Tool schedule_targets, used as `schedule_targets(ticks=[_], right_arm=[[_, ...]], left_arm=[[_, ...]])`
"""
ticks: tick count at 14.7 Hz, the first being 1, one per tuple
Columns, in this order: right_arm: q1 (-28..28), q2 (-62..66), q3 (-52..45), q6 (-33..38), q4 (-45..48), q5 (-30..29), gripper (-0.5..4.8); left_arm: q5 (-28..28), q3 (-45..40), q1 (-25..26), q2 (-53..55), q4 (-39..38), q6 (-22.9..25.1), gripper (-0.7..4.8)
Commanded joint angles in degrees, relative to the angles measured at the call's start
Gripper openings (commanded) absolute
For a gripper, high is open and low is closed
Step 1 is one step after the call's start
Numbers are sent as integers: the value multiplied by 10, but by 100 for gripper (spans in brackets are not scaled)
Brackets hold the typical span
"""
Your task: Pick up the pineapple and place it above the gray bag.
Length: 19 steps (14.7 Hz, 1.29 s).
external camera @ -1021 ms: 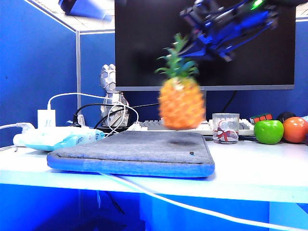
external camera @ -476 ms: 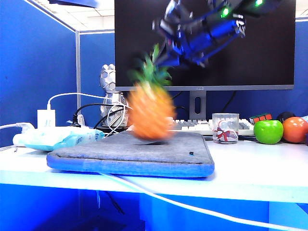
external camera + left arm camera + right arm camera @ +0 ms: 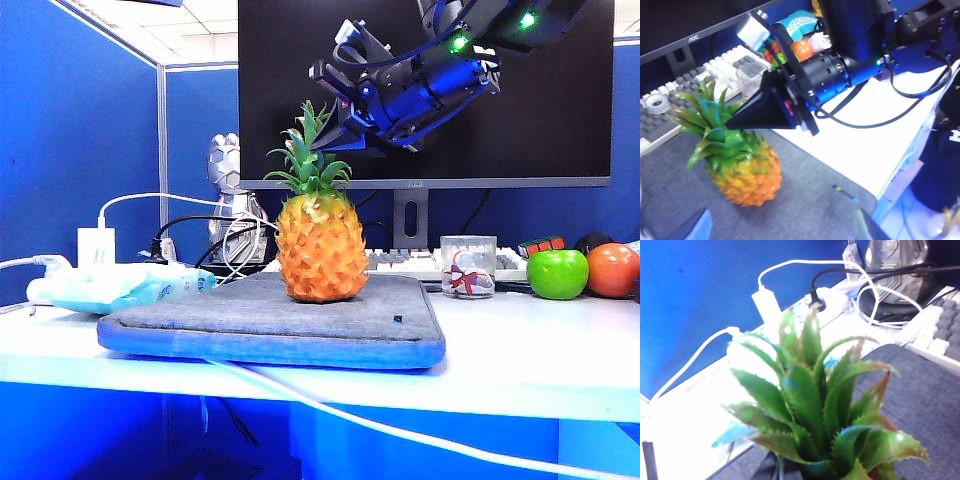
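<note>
On gray bag (image 3: 270, 318): one pineapple (image 3: 320, 250); right fingers (image 3: 335, 135) clamp crown; left fingers open.

Pineapple (image 3: 320, 245) upright on the gray bag (image 3: 270, 325), near its middle. Right gripper (image 3: 335, 135) closed on the leaf crown from above right. Left gripper open. Keyboard (image 3: 400, 262) behind the bag; glass (image 3: 468, 265), apple (image 3: 558, 273), orange (image 3: 613, 268) to its right; packet (image 3: 120, 285) left.
</note>
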Motion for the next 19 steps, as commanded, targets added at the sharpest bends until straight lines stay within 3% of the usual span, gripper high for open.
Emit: schedule_targets(ticks=[1,2,3,5,7,12,19], right_arm=[[0,3,-2,16,-29,-1,-8],[0,3,-1,25,-28,-10,0],[0,3,-1,33,-27,-10,71],[0,2,-1,62,-26,-10,335],[0,0,0,74,-26,-21,479],[0,-19,0,86,-38,-23,479],[0,-78,-1,38,-166,-30,479]], left_arm=[[-14,1,1,-2,2,-4,389],[-14,1,1,-2,2,-4,389],[-15,1,1,-2,1,-4,390],[-15,1,1,-2,-7,-3,391],[-15,1,1,-2,-10,-4,391],[-15,1,1,-2,-22,-4,391],[-15,2,1,-2,-17,-17,391]])
